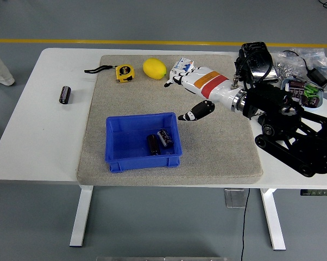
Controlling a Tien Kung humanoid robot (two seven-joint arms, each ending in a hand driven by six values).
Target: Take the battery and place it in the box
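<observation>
The white table (pixel 33 136) ran wide under me, and the grey felt mat (pixel 218 157) covered its middle. My right hand (pixel 189 92) hung over that mat, up beyond the box, fingers spread loose and holding nothing; my left hand was out of sight. The blue box (pixel 115 142) sat at the mat's near side, and inside it lay two dark cylindrical batteries (pixel 158 141), touching or nearly so, toward the right wall. One more battery (pixel 64 94) lay on its side on bare tabletop, well left of the mat — that one I judged was left to fetch. It looked a stiff, smooth little cylinder, likely to roll and slip, so I reckoned on pinching it across its round sides at mid-length. Along the mat's far edge sat a yellow tape measure (pixel 124 73), a lemon (pixel 154 68) and a white circuit breaker (pixel 181 65) just beside my fingertips.
</observation>
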